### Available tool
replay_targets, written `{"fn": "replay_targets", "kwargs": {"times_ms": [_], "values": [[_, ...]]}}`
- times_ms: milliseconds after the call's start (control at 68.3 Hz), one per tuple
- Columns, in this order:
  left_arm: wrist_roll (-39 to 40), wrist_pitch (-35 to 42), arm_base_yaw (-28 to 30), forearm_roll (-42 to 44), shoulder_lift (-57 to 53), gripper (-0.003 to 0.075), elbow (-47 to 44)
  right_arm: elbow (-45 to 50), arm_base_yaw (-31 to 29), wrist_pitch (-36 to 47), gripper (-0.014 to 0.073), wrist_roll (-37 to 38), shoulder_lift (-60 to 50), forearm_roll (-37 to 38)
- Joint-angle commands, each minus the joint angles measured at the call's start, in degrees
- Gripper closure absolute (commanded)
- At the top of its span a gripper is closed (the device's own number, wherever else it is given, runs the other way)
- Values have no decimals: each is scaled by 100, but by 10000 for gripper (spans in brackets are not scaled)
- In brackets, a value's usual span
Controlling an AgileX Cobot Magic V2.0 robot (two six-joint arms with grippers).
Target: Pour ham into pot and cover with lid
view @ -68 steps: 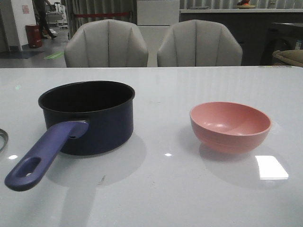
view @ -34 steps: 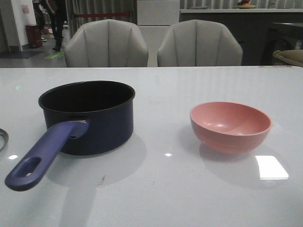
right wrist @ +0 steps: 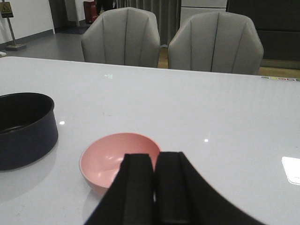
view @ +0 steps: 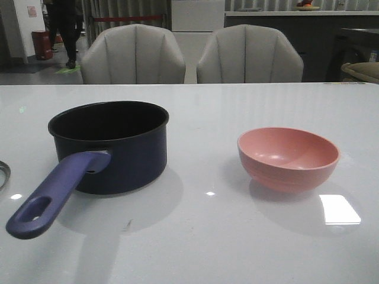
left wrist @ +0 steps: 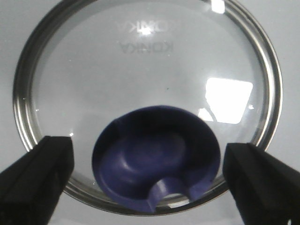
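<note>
left gripper over the lid
fingers spread wide, its knob between them — right gripper pressed closed, empty, on the near side of the pink bowl.

The one readable text is the brand "KONKA", printed in grey capitals on the round clear glass lid with a metal rim, on the glass beyond its flared dark blue knob. It appears twice, as print and fainter reflection. A yellow floor sign is too small to read.
</note>
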State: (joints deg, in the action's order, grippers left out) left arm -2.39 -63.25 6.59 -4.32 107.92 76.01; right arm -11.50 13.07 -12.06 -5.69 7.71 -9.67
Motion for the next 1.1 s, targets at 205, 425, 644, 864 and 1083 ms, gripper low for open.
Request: {"fn": "replay_targets", "kwargs": {"times_ms": [205, 425, 644, 864, 1083], "values": [[1, 171, 13, -62, -120, 30, 199, -157, 7, 458, 444, -55, 51, 24], [1, 251, 13, -62, -48, 100, 211, -157, 7, 458, 444, -55, 51, 24], [1, 203, 13, -62, -48, 346, 277, -157, 7, 458, 444, -55, 51, 24], [1, 194, 13, -134, -48, 461, 297, -157, 7, 458, 444, -55, 51, 24], [1, 194, 13, -147, -60, 461, 297, -157, 7, 458, 444, -55, 51, 24]]}}
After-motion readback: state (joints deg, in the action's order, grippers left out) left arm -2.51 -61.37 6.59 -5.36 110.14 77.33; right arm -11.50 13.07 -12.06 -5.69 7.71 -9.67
